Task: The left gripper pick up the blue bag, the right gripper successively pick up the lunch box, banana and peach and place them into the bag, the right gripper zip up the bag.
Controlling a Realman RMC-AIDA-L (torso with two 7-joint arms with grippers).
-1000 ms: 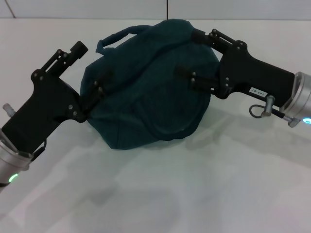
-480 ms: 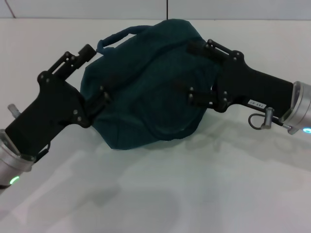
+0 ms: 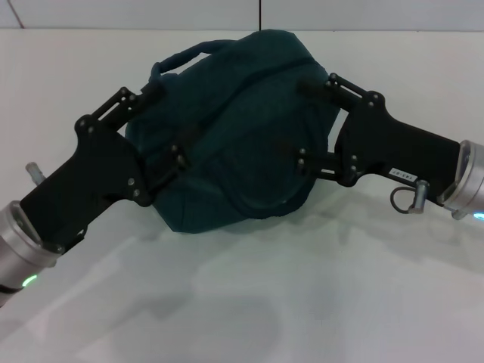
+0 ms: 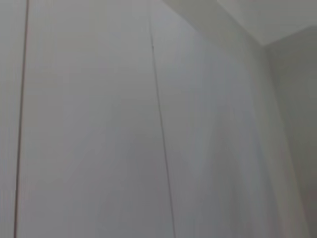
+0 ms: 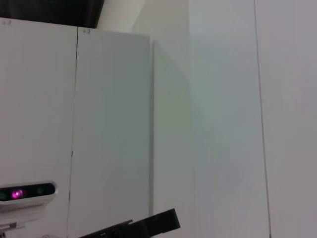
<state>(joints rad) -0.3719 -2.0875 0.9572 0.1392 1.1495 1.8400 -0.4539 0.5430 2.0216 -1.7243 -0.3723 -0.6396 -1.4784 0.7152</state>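
The blue bag [image 3: 234,144] lies slumped on the white table [image 3: 302,302]. Left gripper [image 3: 162,125] hovers above the bag's left side, right gripper [image 3: 306,125] above its right side; both jaws spread open, fingers above the fabric.

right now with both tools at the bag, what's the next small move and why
Probably ease the left tool inward so its fingers close around the side of the blue bag. That tool hovers open above the bag's left flank, and the right tool is open above its right side. The bag lies bulging on the white table, with no lunch box, banana or peach in view, so the load looks packed already.
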